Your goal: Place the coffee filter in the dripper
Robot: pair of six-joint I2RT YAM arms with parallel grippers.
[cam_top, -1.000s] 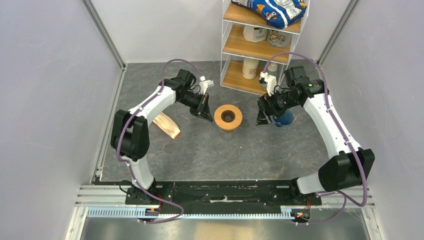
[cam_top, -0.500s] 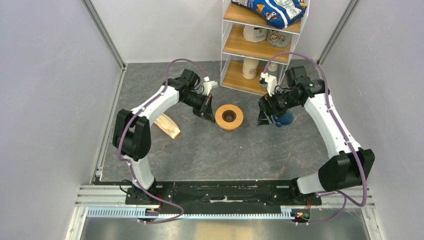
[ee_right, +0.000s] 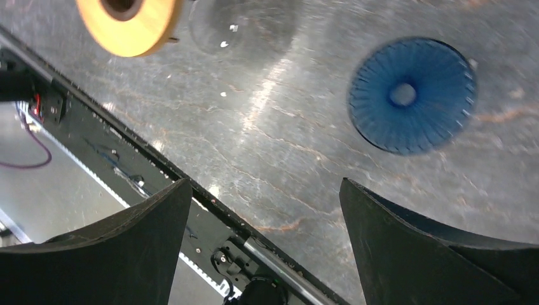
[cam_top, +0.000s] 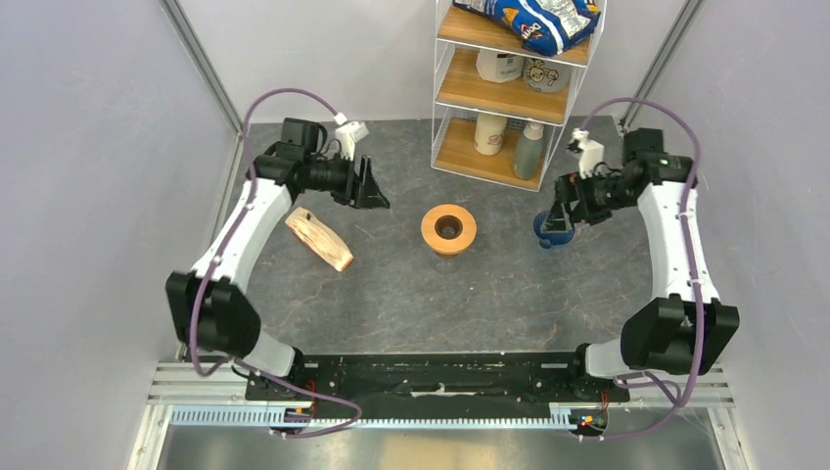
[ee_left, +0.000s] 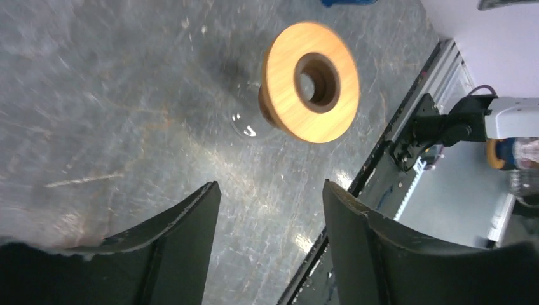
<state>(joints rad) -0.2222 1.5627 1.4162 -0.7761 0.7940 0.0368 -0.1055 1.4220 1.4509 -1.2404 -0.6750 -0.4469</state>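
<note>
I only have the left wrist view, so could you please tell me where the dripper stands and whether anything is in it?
Observer: The dripper stands in the middle of the table, right of the left pincer.
Operator: Thanks; is anything inside it?
Observer: No; from the left wrist its opening shows empty.
Operator: Is that pincer holding anything?
Observer: No, it is open and empty.
</note>
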